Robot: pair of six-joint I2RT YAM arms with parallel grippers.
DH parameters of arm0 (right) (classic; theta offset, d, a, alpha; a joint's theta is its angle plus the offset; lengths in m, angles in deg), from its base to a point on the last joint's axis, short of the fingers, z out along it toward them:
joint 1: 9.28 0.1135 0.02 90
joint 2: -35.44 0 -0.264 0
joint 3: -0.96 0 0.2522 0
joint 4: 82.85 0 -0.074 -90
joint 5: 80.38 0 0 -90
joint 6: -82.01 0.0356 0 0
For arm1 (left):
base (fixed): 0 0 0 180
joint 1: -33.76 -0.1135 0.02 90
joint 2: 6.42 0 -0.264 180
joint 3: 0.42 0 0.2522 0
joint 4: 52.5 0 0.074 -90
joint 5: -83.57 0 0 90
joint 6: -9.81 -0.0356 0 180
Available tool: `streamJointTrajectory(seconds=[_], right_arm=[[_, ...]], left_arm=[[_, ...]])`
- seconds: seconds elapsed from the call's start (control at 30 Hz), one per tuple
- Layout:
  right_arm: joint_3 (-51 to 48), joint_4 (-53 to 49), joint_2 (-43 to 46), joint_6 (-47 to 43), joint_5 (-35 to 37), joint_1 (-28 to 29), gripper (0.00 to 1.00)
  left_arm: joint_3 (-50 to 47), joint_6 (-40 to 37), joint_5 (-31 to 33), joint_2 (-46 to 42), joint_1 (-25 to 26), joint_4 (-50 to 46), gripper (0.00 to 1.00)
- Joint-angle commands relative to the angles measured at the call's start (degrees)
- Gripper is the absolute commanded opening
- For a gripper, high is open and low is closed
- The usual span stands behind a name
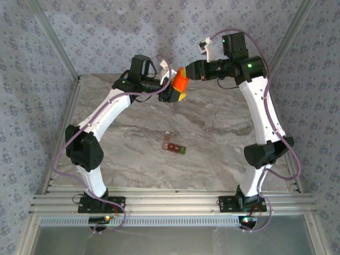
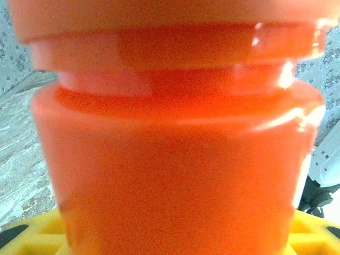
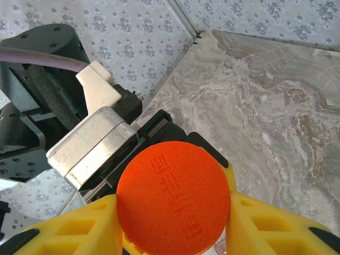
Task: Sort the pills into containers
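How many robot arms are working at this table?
2. The left arm rises from the near-left edge of the table, the right arm from its near-right edge; both reach in to the orange bottle, held up over the far side.

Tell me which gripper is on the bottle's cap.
The right gripper: its yellow fingers flank the orange cap; the left gripper holds the bottle by its body.

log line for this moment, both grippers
left gripper: shut on round orange plastic bottle | right gripper: shut on its flat orange lid | dark red-brown compartment strip: on marble table
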Motion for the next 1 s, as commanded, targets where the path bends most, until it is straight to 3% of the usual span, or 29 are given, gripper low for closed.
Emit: streamJointTrajectory(seconds=[0.0, 0.2, 0.3, 0.43, 0.5, 0.6, 0.73, 0.97], right_arm=[[-3.39, 0.06, 0.77, 4.50, 2.70, 2.27, 0.47], [-10.82, 2.77, 4.80, 16.25, 16.67, 6.84, 0.47], [-13.00, 4.93, 6.34, 20.16, 19.62, 9.37, 0.48], [-13.59, 6.53, 6.99, 21.57, 18.43, 9.50, 0.50], [-14.14, 8.08, 7.57, 21.67, 16.53, 7.91, 0.53], [-16.33, 12.65, 9.39, 21.59, 11.40, 4.64, 0.67], [-21.93, 23.25, 13.62, 21.95, -1.01, -0.69, 0.80], [-26.59, 28.94, 16.52, 19.55, -11.09, -8.40, 0.82]], left_arm=[[2.53, -0.95, -1.78, 0.36, 0.33, 1.36, 0.00], [2.94, -0.70, -0.96, 0.79, 0.34, 1.82, 0.00], [3.29, -0.71, -0.85, 1.02, 0.25, 1.77, 0.00], [3.64, -0.62, -0.81, 1.35, 0.16, 1.54, 0.00], [3.58, -0.75, -0.80, 1.40, 0.16, 1.45, 0.00], [3.56, -0.71, -0.88, 1.33, 0.05, 1.33, 0.00], [3.64, -0.86, -1.11, 1.25, -0.10, 1.10, 0.00], [4.24, -1.04, -2.08, 1.16, -0.06, 0.59, 0.00]])
